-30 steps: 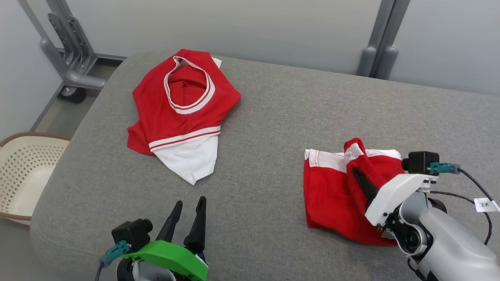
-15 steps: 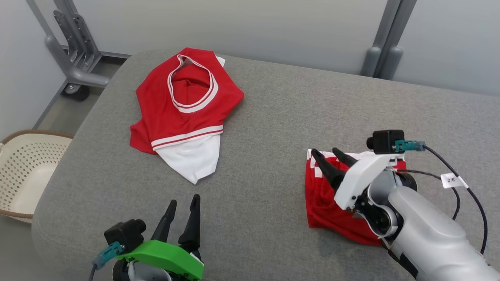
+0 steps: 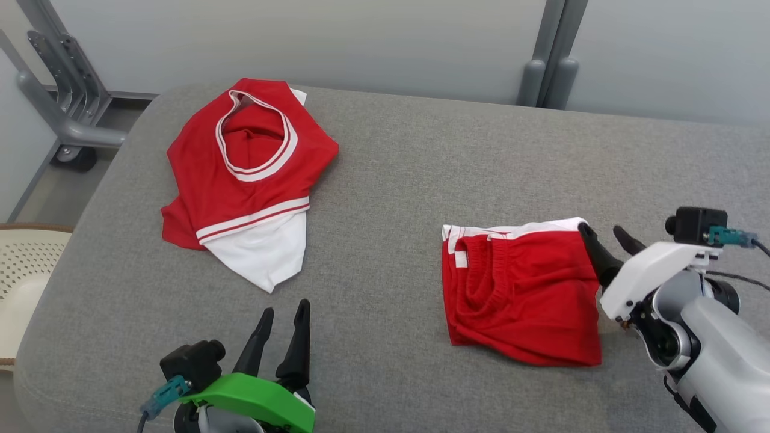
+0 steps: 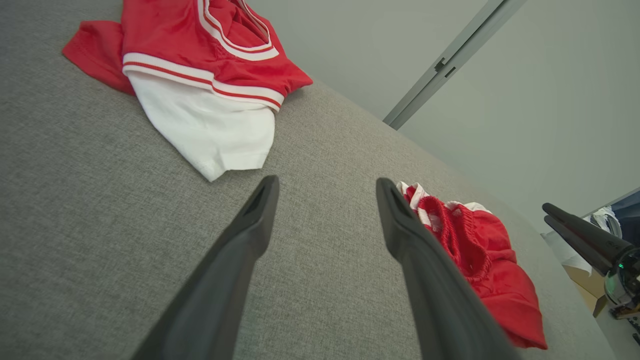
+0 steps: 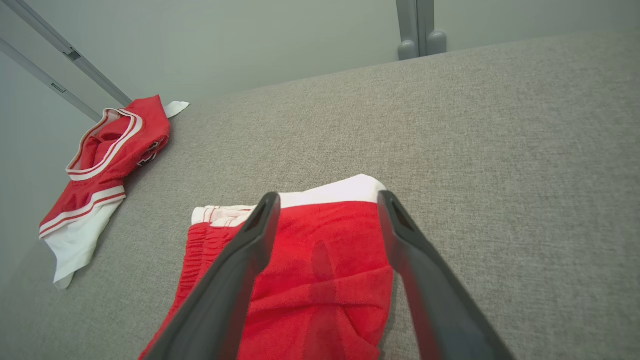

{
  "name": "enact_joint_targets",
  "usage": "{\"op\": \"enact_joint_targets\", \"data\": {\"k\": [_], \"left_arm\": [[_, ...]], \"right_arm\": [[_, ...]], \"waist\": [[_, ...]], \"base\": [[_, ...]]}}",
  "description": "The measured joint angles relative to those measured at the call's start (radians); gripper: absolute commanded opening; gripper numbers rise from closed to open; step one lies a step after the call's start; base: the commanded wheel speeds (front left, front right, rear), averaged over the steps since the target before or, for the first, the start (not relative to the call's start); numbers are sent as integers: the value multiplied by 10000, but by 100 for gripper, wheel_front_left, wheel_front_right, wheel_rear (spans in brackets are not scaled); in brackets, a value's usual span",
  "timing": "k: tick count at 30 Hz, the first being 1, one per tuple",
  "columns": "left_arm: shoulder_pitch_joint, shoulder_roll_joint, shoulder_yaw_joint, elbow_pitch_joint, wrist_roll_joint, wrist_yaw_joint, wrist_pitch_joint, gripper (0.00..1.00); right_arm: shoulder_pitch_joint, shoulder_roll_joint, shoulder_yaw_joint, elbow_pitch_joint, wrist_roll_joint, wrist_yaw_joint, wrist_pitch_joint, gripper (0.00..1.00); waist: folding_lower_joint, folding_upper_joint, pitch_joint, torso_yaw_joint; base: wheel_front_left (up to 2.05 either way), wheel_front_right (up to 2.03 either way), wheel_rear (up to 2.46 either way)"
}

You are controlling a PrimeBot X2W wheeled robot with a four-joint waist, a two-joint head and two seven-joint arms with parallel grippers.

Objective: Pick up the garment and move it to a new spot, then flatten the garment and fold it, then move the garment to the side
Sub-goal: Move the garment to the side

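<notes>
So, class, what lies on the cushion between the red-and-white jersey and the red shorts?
Nothing. In the head view, the stretch of grey cushion between the jersey and the red shorts is bare.

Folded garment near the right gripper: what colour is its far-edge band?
White band on a red garment; right wrist view shows it best.

A crumpled red-and-white jersey (image 3: 240, 186) lies at the far left of the grey fabric-covered desk (image 3: 397, 180), with a cream perforated basket (image 3: 24, 264) and a grey metal frame (image 3: 66, 120) on a caster (image 3: 75, 157) beyond the left edge.
</notes>
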Motion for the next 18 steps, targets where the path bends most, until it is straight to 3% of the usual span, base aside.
{"op": "enact_joint_targets", "data": {"k": [11, 18], "left_arm": [[-6, 2, -265, -159, 109, 73, 67, 100], [-23, 2, -270, -209, 134, 79, 115, 100]], "right_arm": [[909, 92, -529, 290, 769, 38, -393, 100], [965, 238, -623, 629, 1043, 286, -474, 100]], "waist": [[0, 0, 529, -158], [0, 0, 765, 141]], "base": [[0, 0, 0], [0, 0, 0]]}}
